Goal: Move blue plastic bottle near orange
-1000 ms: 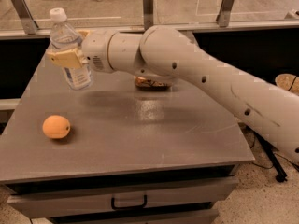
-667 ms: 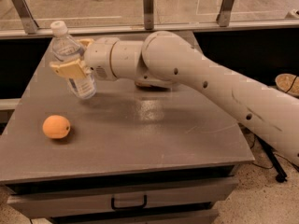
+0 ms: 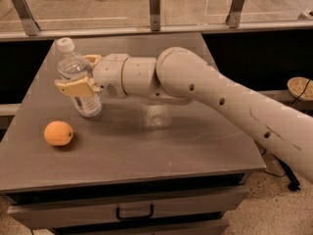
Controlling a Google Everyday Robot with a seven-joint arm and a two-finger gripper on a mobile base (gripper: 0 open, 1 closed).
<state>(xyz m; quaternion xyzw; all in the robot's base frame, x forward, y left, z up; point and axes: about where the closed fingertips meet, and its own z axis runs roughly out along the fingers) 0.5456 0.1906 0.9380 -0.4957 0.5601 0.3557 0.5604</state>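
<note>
The blue plastic bottle [image 3: 77, 77] is clear with a white cap and stands tilted, cap leaning left, over the left part of the grey table [image 3: 161, 146]. My gripper [image 3: 80, 80] reaches in from the right and is shut on the bottle's middle, with one tan finger [image 3: 76, 87] across its front. The bottle's base is at or just above the tabletop. The orange [image 3: 58, 133] lies on the table near the front left, a short way below and left of the bottle.
My white arm [image 3: 210, 94] spans the table from the right. A glass railing with metal posts [image 3: 155, 6] runs behind the table. A drawer with a handle [image 3: 134, 212] sits under the tabletop. A round basket [image 3: 300, 87] stands at far right.
The gripper has carried the bottle forward and down toward the orange. The brown snack packet behind the arm is now hidden.
</note>
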